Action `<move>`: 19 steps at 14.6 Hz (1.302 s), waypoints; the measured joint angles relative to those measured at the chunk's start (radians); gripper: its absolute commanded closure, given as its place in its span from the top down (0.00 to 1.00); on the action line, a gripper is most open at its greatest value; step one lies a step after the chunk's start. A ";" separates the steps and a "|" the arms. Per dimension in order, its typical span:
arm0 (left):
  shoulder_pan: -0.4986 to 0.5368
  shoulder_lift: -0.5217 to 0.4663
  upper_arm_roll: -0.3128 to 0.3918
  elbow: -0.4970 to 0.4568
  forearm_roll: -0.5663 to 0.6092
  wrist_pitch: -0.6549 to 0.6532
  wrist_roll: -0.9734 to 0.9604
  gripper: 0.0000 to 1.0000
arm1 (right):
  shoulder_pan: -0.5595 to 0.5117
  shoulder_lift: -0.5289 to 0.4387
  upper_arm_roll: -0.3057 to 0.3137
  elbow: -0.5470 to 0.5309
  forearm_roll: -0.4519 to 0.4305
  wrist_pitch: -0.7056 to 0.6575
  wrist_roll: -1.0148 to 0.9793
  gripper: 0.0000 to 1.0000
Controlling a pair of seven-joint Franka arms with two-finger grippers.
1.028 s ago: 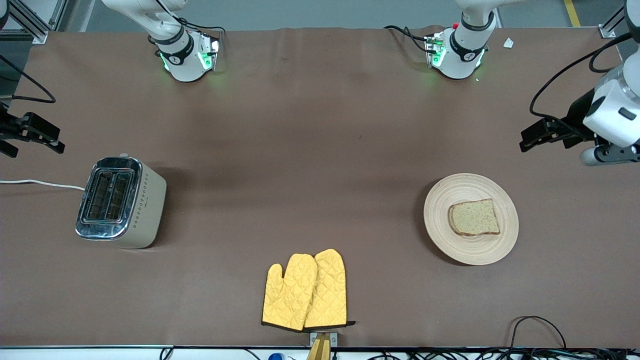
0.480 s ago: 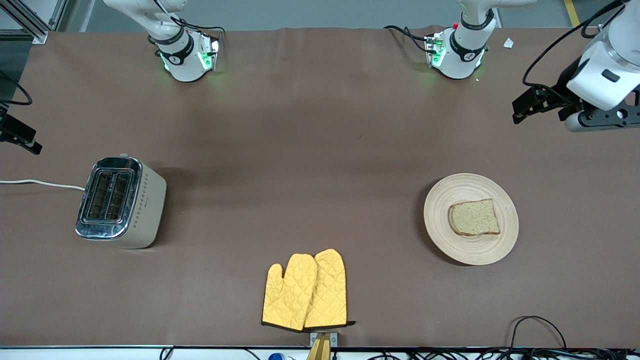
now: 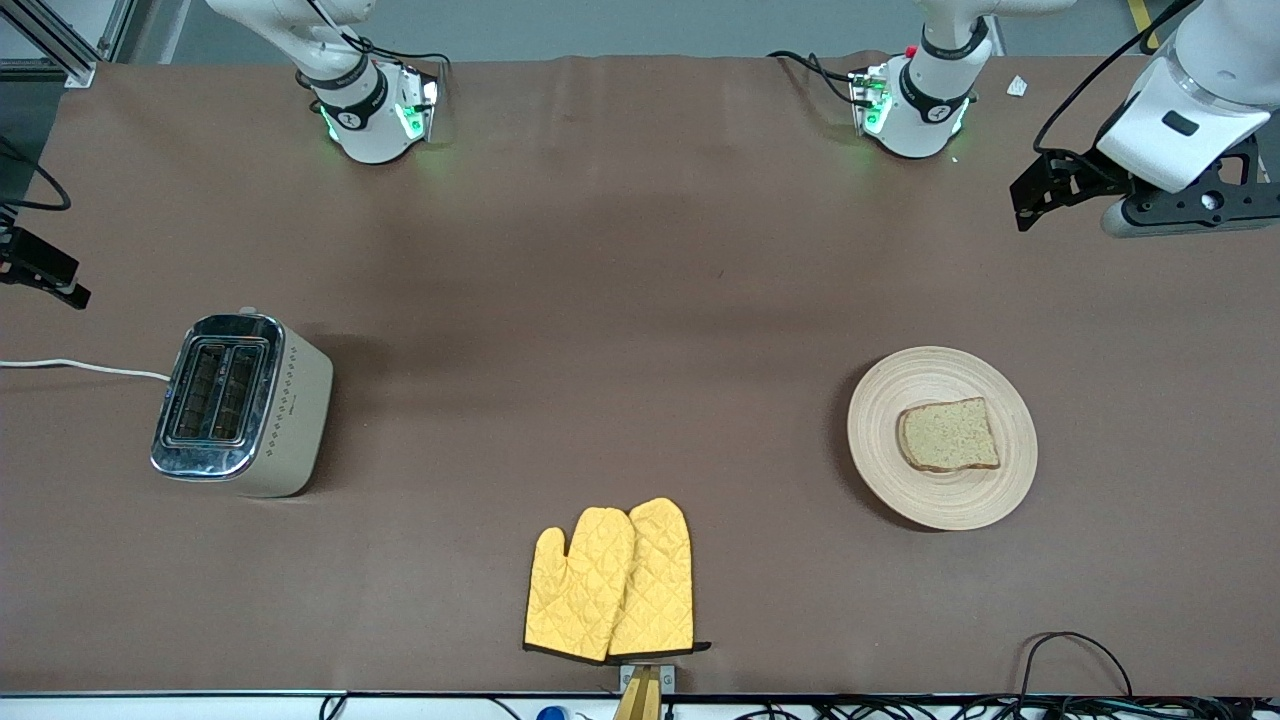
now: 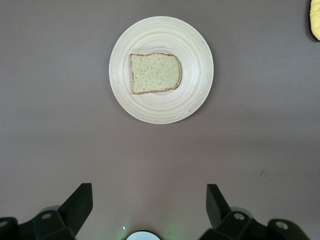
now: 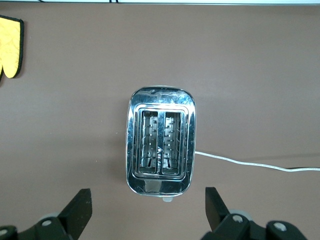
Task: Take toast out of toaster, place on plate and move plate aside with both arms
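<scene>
Jaws of both grippers wide apart, holding nothing. Front view: toast flat on plate, toward left arm's end; toaster toward right arm's end; mitts nearest camera. Left wrist view: left gripper high over bare table near plate. Right wrist view: right gripper high over table beside toaster, slots vacant.

Left claw risen, drawn toward its base; right claw drawn slightly outward, still over table.
</scene>
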 measured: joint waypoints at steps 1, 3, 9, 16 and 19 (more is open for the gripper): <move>0.001 0.000 0.000 0.000 0.000 0.000 0.001 1.00 | 0.004 0.000 0.000 0.000 0.000 -0.009 0.000 1.00; 0.002 0.000 0.004 0.000 0.000 0.001 0.004 1.00 | 0.013 0.000 0.002 0.000 0.000 -0.030 0.000 1.00; 0.016 0.014 0.015 0.017 -0.016 0.008 0.007 1.00 | 0.016 -0.002 0.002 0.010 0.000 -0.039 0.000 1.00; 0.031 0.016 0.017 0.021 -0.026 0.008 0.007 1.00 | 0.012 -0.003 0.000 0.028 0.001 -0.021 0.001 1.00; 0.031 0.016 0.017 0.021 -0.027 0.008 0.007 1.00 | 0.013 -0.003 0.003 0.028 0.001 -0.018 0.001 1.00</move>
